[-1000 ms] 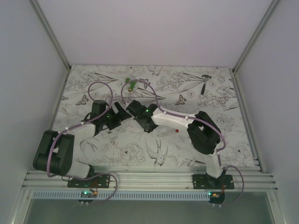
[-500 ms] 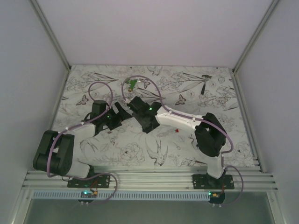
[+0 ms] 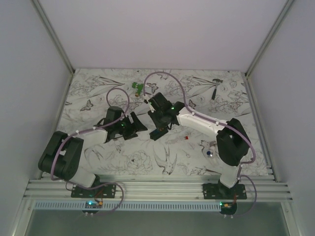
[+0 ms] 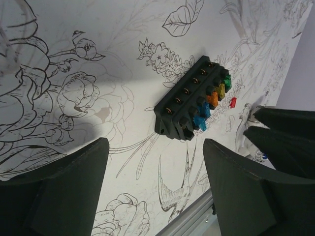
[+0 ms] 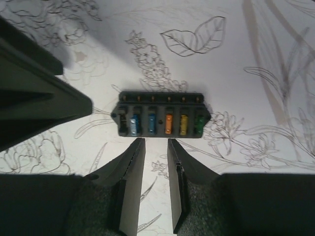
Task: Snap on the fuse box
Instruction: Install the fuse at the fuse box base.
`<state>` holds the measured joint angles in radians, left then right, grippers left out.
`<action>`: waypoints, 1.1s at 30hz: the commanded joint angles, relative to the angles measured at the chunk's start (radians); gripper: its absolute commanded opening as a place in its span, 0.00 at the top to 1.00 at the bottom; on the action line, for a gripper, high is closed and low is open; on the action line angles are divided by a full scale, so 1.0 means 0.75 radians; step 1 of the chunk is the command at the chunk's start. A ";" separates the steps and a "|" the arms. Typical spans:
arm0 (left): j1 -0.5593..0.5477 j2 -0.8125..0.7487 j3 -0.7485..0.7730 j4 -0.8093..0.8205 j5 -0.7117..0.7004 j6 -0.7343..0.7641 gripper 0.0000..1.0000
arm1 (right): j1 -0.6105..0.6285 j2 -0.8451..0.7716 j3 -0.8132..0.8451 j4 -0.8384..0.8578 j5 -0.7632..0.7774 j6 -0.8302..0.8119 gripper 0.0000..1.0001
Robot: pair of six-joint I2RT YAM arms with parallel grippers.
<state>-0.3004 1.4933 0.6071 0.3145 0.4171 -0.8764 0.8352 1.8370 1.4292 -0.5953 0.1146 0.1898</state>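
1. Left end effector [image 4: 152, 192] stands wide, holding nothing.
2. Right end effector [image 5: 153, 189] is narrow and empty, just short of the fuse box [image 5: 160, 117].
3. Fuse box lies untouched on the table [image 5: 246, 39] between them; the snapping looks not yet done.

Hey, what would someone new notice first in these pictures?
The small black plastic fuse box with its row of blue, orange, yellow and green fuses, lying mid-table on the white cloth printed with flowers and birds. The left gripper and right gripper hover by it, jaws open, holding nothing.
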 commanded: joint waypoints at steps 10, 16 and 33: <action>-0.066 0.117 0.101 -0.047 0.088 -0.002 0.29 | 0.011 0.057 -0.020 0.125 -0.221 0.033 0.72; -0.092 0.172 0.122 -0.049 0.102 -0.015 0.38 | 0.011 0.089 -0.010 0.098 -0.195 0.026 0.71; -0.113 0.260 0.155 -0.064 0.110 -0.034 0.51 | 0.012 0.125 -0.013 0.084 -0.159 0.026 0.82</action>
<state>-0.3798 1.6611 0.7025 0.2924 0.4789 -0.8974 0.8421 1.9350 1.4063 -0.5308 -0.0254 0.1986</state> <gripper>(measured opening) 0.503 0.193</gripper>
